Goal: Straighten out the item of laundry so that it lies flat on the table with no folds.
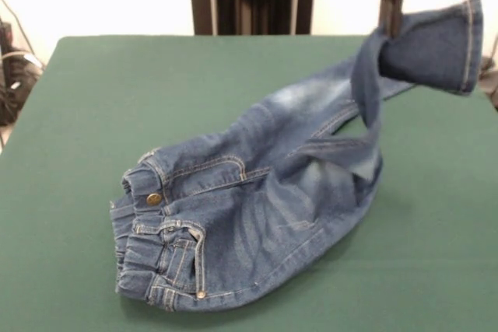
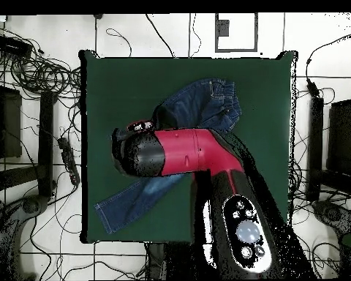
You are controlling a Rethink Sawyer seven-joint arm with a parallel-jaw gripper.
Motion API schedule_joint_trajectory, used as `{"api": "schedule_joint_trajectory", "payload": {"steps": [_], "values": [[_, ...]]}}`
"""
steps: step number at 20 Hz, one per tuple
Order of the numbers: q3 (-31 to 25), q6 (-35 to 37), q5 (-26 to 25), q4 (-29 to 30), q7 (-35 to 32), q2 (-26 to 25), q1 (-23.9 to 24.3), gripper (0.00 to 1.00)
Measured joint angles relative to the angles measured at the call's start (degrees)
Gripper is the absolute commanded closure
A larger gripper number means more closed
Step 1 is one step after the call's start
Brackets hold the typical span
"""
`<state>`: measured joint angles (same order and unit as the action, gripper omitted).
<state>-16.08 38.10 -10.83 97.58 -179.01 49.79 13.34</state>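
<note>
Green cloth covers the desk [image 1: 93, 114]. Jeans [image 1: 257, 207] lie bunched, one leg lifted off it. The tool [image 1: 391, 25] is clamped on that leg.

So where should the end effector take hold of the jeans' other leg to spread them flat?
At the hem end of the other leg, coming from above: it lies stretched out nearly flat, while the waistband rests on the table.
</note>
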Motion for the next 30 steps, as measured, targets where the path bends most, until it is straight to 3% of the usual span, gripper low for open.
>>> {"api": "schedule_joint_trajectory", "payload": {"steps": [5,14,24,30], "values": [[-0.56,-5.14,-0.19,4.25,0.0,3.15,-0.24,1.0],[-4.19,-12.5,-0.12,9.13,0.0,3.64,-0.62,1.0],[-5.37,-21.24,-0.68,11.15,0.0,0.68,-2.74,1.0],[-5.38,-26.95,-1.52,11.12,0.0,-4.27,-4.28,1.0]]}}
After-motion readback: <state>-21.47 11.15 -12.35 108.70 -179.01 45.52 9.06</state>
